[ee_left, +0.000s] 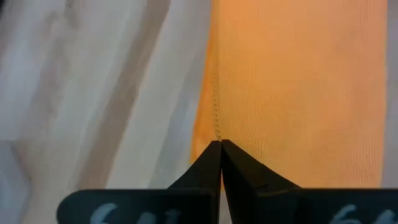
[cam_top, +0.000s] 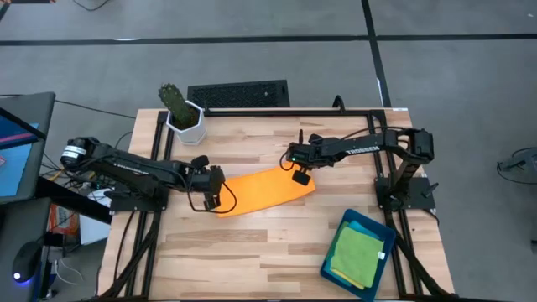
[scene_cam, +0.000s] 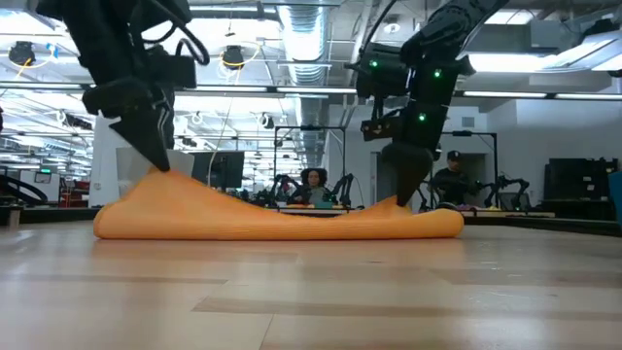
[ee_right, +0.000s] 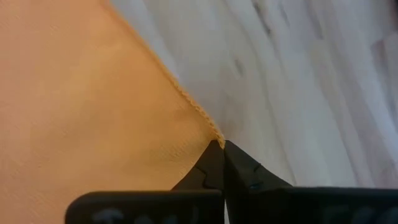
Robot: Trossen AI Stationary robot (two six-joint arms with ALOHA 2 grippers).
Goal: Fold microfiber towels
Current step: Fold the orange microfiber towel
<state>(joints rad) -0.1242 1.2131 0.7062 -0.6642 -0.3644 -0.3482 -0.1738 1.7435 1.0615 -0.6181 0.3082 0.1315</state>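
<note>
The orange towel [cam_top: 260, 191] lies mid-table. My left gripper [cam_top: 220, 199] pinches its nine-o'clock corner, my right gripper [cam_top: 299, 176] its two-o'clock corner, presumably so I can fold it evenly.

Setting: robotics lab in an open-plan industrial hall. Evidence: wooden desk [cam_top: 252, 243] on a black frame, standing on grey concrete floor [cam_top: 252, 50] marked with dark tape lines. Monitor [cam_top: 17, 147] and cables just beside the desk's left edge; floor vent [cam_top: 238, 93] behind the desk. Beyond the desk, low view: exposed ducts [scene_cam: 306, 29] and strip lights overhead, rows of workstations with screens, two seated people [scene_cam: 313, 185], more robot arms on stands [scene_cam: 505, 190].
</note>
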